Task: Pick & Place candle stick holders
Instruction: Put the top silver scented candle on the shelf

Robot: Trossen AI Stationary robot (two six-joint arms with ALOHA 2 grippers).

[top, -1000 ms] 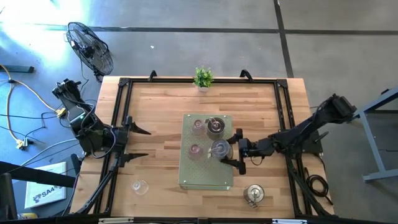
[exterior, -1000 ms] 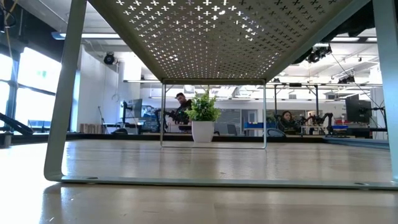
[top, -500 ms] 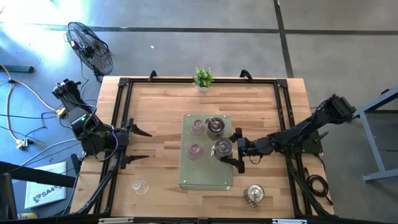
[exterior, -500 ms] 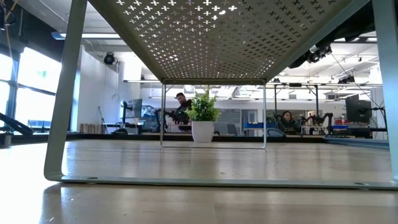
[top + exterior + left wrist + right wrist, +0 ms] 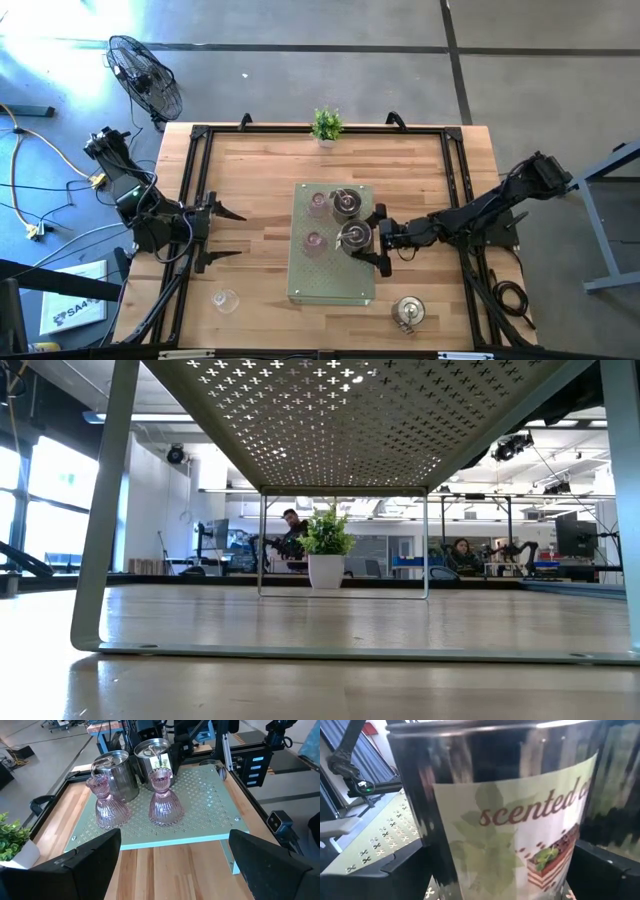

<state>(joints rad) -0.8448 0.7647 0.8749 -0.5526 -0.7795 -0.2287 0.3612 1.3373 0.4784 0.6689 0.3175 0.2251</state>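
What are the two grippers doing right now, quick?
Left gripper: open, empty, hovering left of the tray.
Right gripper: open around the silver candle tin, not clamped.

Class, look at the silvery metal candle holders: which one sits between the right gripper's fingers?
The labelled metal tin on the perforated green stand, between the right gripper's open fingers. Another tin stands farther back; a third sits on the table.

Four holders stand upright on the pale green perforated stand (image 5: 330, 285): two pink ribbed glass holders (image 5: 165, 800) side by side, and two silvery metal tins (image 5: 116, 772) just to the right of them, one bearing a "scented" label (image 5: 520, 825). A clear glass holder (image 5: 225, 299) sits on the worktop (image 5: 255, 180) off the stand's left, and a third silvery tin (image 5: 408, 312) on the worktop off its right corner.
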